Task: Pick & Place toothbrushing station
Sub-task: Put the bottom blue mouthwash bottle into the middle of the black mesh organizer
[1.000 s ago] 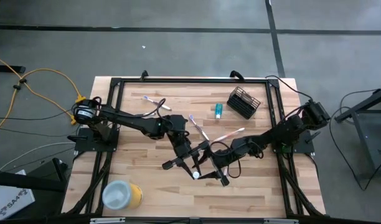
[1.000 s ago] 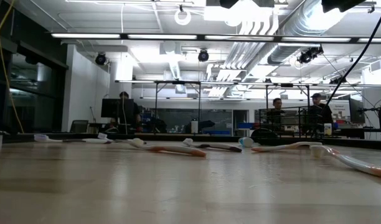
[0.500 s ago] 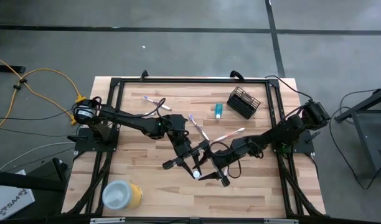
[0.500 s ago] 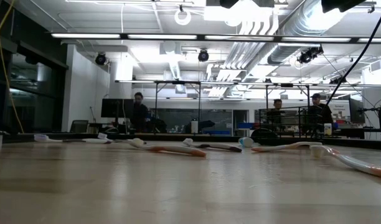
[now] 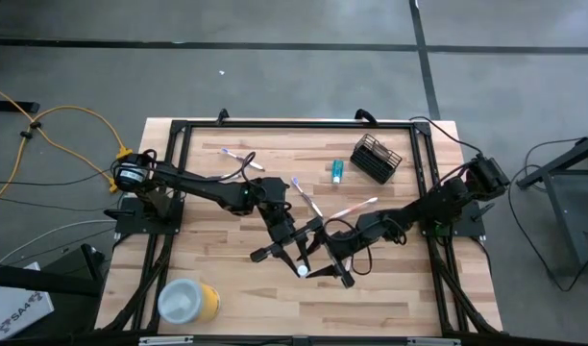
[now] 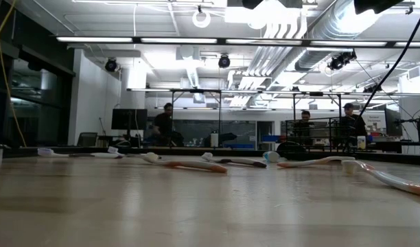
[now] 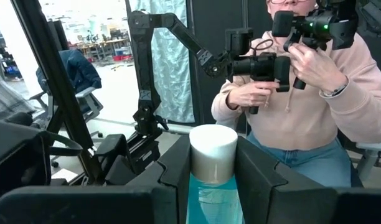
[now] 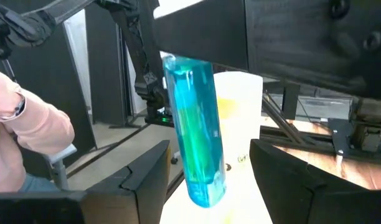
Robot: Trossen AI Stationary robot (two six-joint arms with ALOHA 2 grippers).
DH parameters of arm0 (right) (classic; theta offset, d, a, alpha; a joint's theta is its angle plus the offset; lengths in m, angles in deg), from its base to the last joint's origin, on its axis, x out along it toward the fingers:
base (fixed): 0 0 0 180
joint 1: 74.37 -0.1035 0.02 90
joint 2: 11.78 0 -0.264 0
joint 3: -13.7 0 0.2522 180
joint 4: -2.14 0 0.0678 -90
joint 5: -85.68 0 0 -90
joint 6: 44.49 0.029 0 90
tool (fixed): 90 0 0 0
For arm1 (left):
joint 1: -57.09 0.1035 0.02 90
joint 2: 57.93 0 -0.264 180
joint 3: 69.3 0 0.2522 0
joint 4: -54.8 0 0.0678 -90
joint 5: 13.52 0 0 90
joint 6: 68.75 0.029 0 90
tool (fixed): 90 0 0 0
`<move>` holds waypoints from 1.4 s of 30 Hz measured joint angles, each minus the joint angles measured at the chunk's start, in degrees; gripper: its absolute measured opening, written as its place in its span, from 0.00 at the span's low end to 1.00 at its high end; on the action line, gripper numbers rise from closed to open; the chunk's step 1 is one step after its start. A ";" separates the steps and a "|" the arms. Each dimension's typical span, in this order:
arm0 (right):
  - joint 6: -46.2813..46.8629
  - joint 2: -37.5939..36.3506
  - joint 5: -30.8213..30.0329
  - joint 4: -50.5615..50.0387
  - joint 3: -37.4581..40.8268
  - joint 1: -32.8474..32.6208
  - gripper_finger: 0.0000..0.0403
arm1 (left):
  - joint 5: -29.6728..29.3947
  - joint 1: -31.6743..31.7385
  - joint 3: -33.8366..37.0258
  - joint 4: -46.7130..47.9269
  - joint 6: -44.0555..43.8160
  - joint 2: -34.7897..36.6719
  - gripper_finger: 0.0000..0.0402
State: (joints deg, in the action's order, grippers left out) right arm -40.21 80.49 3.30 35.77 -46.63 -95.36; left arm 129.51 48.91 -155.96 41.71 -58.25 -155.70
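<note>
My left gripper (image 5: 296, 261) hangs above the table's middle, shut on a blue tube (image 8: 193, 130) with a white cap (image 5: 302, 271). My right gripper (image 5: 325, 269) stands open beside it. Its two fingers (image 8: 147, 180) flank the tube's lower end without touching it. A second blue tube (image 5: 338, 171) lies on the table by the black mesh holder (image 5: 376, 159), which is tipped over at the far right. Toothbrushes lie flat at the far left (image 5: 238, 157) and in the middle (image 5: 308, 197), (image 5: 352, 209). My left gripper pinches the tube's white cap between its two fingers (image 7: 178, 171). The fingers reach in level, from the table's far left. The tube hangs nearly upright, cap up, with its blue body (image 8: 203, 180) below the fingers, clear of the table.
A yellow cylinder with a white top (image 5: 188, 300) stands at the near left corner. A black frame (image 5: 294, 123) runs along the table's far edge and sides. Beyond the table a person in a pink sweatshirt (image 7: 340, 112) holds control handles.
</note>
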 joint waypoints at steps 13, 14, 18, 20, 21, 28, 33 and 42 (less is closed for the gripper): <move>0.14 0.00 0.26 2.27 0.02 -0.02 0.52 | 0.93 -0.48 0.02 -2.01 -1.19 -1.70 0.21; 0.15 0.00 0.28 2.13 0.02 -0.02 0.52 | 1.02 -0.52 0.02 -2.27 -1.32 -1.81 0.21; 0.19 0.01 0.26 2.40 0.02 -0.02 0.52 | 1.31 -0.63 0.02 -2.58 -1.62 -1.82 0.21; 0.51 0.02 0.38 2.40 0.02 -0.02 0.52 | 1.31 -0.65 0.02 -2.57 -1.74 -1.82 0.21; 0.68 0.02 0.46 2.50 0.02 -0.02 0.52 | 1.31 -0.66 0.02 -2.57 -1.75 -1.82 0.21; 0.64 0.02 0.45 2.56 0.02 -0.02 0.52 | 1.04 -0.68 0.02 -2.69 -1.14 -1.82 0.21; 0.57 0.02 0.28 2.96 0.02 -0.02 0.52 | 0.71 -0.68 0.02 -4.11 -0.89 -2.19 0.21; 0.17 0.02 0.30 2.54 0.02 -0.07 0.52 | -5.87 -1.61 0.02 -4.00 -2.70 -2.20 0.21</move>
State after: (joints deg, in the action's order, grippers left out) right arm -40.04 80.51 3.60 38.31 -46.60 -95.43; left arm 123.64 47.30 -155.94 37.71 -60.95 -157.89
